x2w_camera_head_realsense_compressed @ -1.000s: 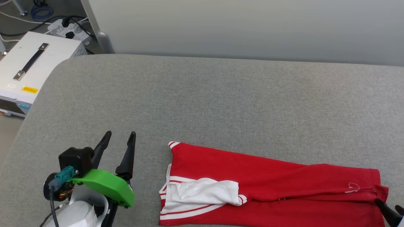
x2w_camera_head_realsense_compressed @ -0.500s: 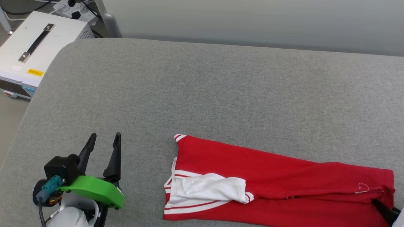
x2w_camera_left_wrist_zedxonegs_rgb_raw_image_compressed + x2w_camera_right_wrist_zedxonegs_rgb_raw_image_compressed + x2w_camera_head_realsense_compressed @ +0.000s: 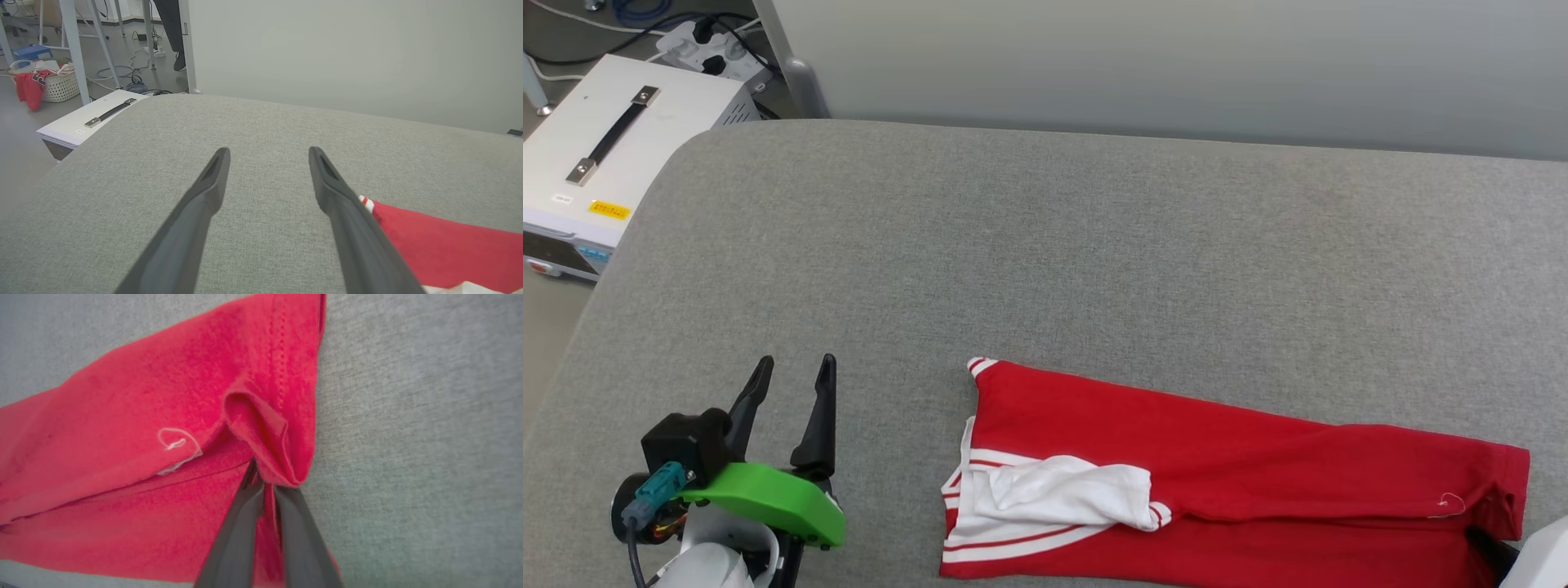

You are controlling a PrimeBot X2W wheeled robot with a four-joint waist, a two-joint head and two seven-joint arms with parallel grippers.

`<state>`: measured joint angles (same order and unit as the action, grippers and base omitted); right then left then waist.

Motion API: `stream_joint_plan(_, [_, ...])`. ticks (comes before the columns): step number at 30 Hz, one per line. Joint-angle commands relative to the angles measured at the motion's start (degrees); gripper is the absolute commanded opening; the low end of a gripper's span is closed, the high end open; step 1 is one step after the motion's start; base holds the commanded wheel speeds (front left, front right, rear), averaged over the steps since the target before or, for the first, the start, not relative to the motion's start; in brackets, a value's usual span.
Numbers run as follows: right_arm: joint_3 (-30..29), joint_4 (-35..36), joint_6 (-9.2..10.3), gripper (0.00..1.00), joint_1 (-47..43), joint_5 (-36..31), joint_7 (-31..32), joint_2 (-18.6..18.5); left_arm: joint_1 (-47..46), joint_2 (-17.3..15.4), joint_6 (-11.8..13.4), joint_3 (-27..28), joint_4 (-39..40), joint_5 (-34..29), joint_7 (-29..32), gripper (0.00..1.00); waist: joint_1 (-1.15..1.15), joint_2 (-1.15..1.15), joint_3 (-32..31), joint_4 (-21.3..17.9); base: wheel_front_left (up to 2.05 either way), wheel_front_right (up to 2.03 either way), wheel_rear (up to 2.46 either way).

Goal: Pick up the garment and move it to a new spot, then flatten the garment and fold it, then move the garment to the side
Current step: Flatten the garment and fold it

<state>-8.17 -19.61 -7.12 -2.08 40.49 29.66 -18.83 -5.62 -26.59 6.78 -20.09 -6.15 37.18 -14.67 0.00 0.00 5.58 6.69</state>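
The shirt (image 3: pixel 1225 474) lies long-side left to right, sleeve end left; right gripper (image 3: pixel 265 484), apart before, now pinches its hem; left gripper (image 3: pixel 796 361) spread.

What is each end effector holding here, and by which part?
The right end effector pinches a fold of the garment at its hem edge; the left end effector is open, holding nothing.

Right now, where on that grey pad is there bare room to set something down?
The whole far stretch of the grey pad, from the back wall down to the shirt, is bare. So is the strip between the open left pincer and the shirt. Crowded: the near edge, where the right pincer pinches the shirt's corner.
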Motion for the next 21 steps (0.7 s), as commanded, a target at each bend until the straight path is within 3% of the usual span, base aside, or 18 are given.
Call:
stream_joint_plan(1, [0.4,-1.3,-0.36,0.00,0.2,-0.6,-0.9,0.4,1.1,0.6,-0.3,0.2,-0.2,-0.8,-0.3,1.00,0.00,0.00,-0.5,-0.4,0.00,0.00,0.00])
stream_joint_plan(14, [-10.1,-5.6,-0.36,0.00,3.8,-10.5,-8.9,-3.9,1.6,2.1,-1.3,0.6,-1.2,-1.4,-0.3,1.00,0.00,0.00,-2.0,-1.5,0.00,0.00,0.00])
stream_joint_plan(21, [-11.5,-2.7,-0.36,0.00,3.0,-12.3,-7.6,-2.6,2.4,3.3,-1.7,1.1,-1.8,-1.6,-0.3,1.00,0.00,0.00,-3.5,-1.8,0.00,0.00,0.00])
